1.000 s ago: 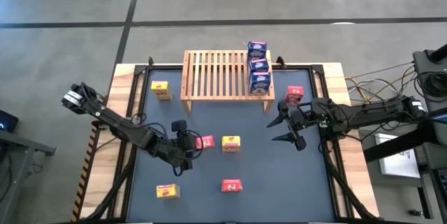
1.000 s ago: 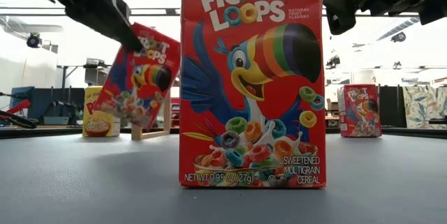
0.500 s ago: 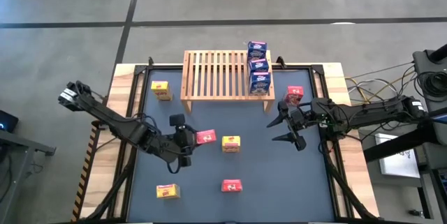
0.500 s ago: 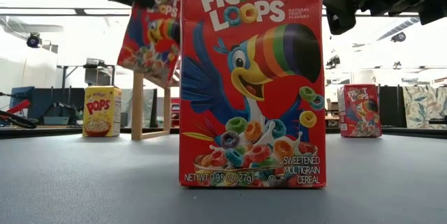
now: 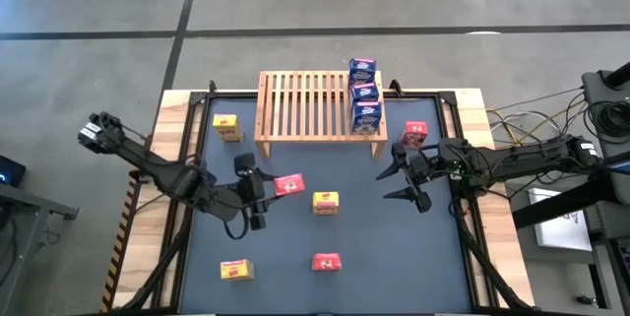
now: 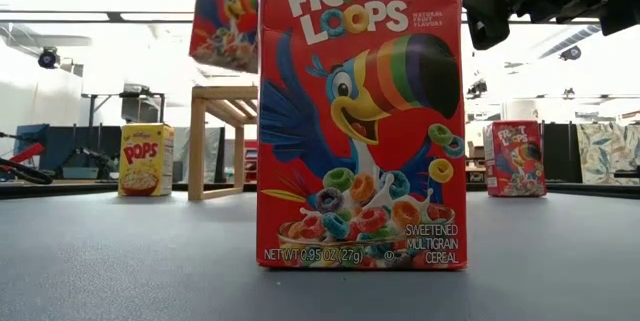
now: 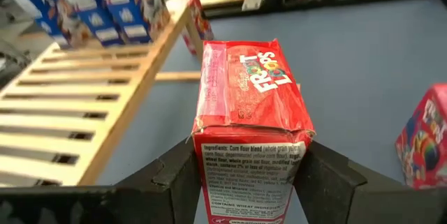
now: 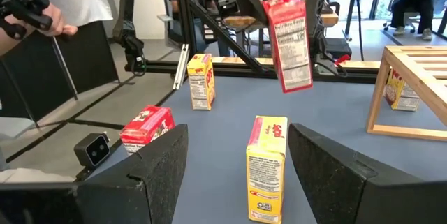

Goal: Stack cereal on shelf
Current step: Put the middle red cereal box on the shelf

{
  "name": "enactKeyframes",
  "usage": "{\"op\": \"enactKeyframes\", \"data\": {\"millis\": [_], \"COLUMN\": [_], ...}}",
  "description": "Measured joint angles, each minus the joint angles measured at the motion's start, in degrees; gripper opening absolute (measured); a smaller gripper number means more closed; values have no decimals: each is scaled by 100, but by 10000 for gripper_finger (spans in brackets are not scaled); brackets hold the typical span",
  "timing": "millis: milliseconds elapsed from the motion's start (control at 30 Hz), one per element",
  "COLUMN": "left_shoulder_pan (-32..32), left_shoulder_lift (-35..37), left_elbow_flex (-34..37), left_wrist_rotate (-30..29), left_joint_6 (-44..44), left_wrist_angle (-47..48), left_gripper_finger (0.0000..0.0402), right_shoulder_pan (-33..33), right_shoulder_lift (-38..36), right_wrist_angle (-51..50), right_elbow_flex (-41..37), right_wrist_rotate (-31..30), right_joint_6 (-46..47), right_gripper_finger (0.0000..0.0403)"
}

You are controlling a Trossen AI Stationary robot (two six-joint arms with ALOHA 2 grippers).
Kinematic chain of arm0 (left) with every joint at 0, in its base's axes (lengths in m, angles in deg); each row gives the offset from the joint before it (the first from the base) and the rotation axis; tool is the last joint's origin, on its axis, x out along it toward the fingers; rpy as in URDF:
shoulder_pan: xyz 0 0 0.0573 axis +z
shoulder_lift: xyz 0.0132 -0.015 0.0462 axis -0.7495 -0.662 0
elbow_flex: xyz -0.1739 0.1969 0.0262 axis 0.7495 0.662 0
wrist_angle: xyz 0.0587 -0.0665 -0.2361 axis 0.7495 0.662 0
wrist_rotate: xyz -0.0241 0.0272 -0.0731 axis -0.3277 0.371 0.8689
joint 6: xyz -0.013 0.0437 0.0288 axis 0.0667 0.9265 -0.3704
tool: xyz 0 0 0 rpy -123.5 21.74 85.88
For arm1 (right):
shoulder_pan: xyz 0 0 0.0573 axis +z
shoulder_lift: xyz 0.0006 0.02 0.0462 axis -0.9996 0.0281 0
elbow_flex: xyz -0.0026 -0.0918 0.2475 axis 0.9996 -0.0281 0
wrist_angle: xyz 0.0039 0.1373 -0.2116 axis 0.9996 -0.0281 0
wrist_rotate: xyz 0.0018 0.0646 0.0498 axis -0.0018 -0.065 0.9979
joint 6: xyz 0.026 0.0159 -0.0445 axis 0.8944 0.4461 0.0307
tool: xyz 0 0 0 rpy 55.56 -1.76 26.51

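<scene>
Bright, even light overhead; low view backlit by glaring white ceiling, wrist views blurred at the edges.

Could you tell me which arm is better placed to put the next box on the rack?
Left: its gripper holds a red box lifted near the shelf; the right gripper is open and empty.

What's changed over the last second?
The left gripper, shut on a red box, has lifted it off the table and carried it toward the shelf. The right gripper stayed open and hovering; the other boxes haven't moved.
</scene>
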Motion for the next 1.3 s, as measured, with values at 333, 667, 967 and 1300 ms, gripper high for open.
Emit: {"op": "enactKeyframes", "data": {"millis": [333,667,967,1300], "left_shoulder_pan": [111,502,855,1119], "left_shoulder_lift": [283,491,496,496], "left_elbow_flex": [0,2,2,2], "left_wrist_rotate": [-2,196,374,680], "left_joint_6": [565,1042,1238,1334], "left_wrist_angle": [-435,-878,-942,-986], "left_gripper_finger": [178,178,178,178], "right_shoulder_pan": [0,0,0,0], "right_shoulder_lift": [0,0,0,-1], "right_wrist_angle": [0,2,2,2], "right_elbow_flex": [0,0,0,0], "right_wrist_rotate": [0,-6,-9,-11], "right_joint_6": [-1,-2,-6,-33], "right_gripper_finger": [235,235,235,235]}}
